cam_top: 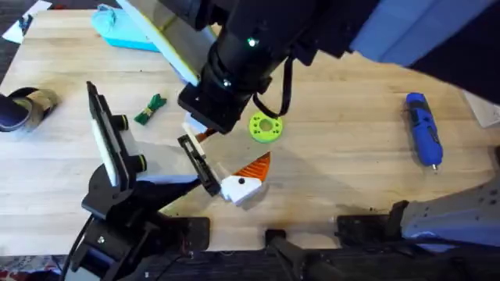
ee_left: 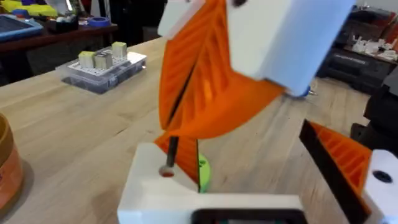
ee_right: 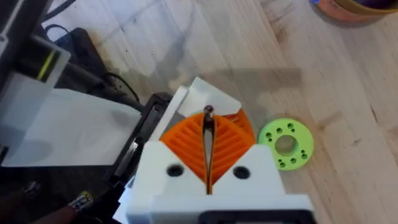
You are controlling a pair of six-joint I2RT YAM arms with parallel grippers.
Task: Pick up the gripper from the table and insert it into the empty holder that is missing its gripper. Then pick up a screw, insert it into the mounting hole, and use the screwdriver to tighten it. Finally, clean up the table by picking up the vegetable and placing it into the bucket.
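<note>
- The wooden table (cam_top: 344, 179) is seen from above, with both arms reached in over its middle.
- The right arm (cam_top: 250, 55) is stretched across from the far right, big and dark under the camera, and its right gripper (ee_right: 208, 134) is parked just left of centre.
- The right gripper's orange ribbed fingers (ee_right: 186, 140) are pressed tight together, and a thin dark screw (ee_right: 208, 112) is pinched upright between them.
- From the left wrist, the screw's lower end is seen right at a small hole in the white body of the left gripper (cam_top: 209, 173). Whether it's actually in there can't be told.
- Open or closed can't be told for the left gripper either.
- The bucket (cam_top: 121, 31) is sat at the far left end.
- The screwdriver (cam_top: 423, 129) is laid flat near the right edge, well apart from everything.
- The gripper (cam_top: 244, 184) is found at the end of the left arm's black rail (cam_top: 199, 164), orange wedge pointed away from the bases. Seated or just resting there, no idea.
- A lime-green ring (cam_top: 266, 126) is lying just beyond it.
- The vegetable (cam_top: 150, 109) is left on the bare wood, left of the right gripper.
</note>
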